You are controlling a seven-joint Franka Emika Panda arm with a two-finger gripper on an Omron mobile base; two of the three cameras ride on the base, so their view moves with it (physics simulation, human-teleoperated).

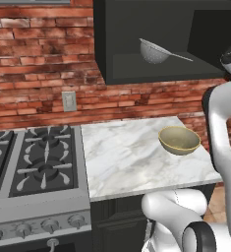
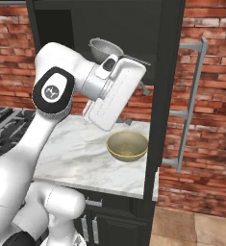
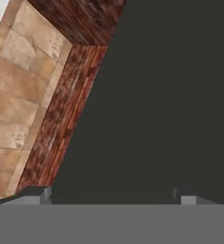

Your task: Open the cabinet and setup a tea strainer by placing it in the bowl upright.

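Note:
The black wall cabinet [image 1: 118, 34] stands open. Its door [image 2: 165, 72] is swung out and seen edge-on, with the silver bar handle [image 2: 195, 96] on its far side. The tea strainer [image 1: 155, 51] lies on the cabinet shelf, its thin handle pointing right; in the right base view the tea strainer [image 2: 105, 48] sits just behind my hand. The olive-gold bowl [image 1: 179, 140] [image 2: 127, 145] rests empty on the marble counter below. My gripper [image 3: 112, 195] is open, close against the door's dark face, with nothing between its fingertips. It sits below and right of the strainer, above the bowl.
A marble counter [image 1: 122, 157] runs beside a gas stove [image 1: 38, 162] on the left. A brick wall with an outlet [image 1: 69, 101] lies behind. The open door juts out at the counter's right end. Dark base cabinets [image 2: 105, 221] stand below.

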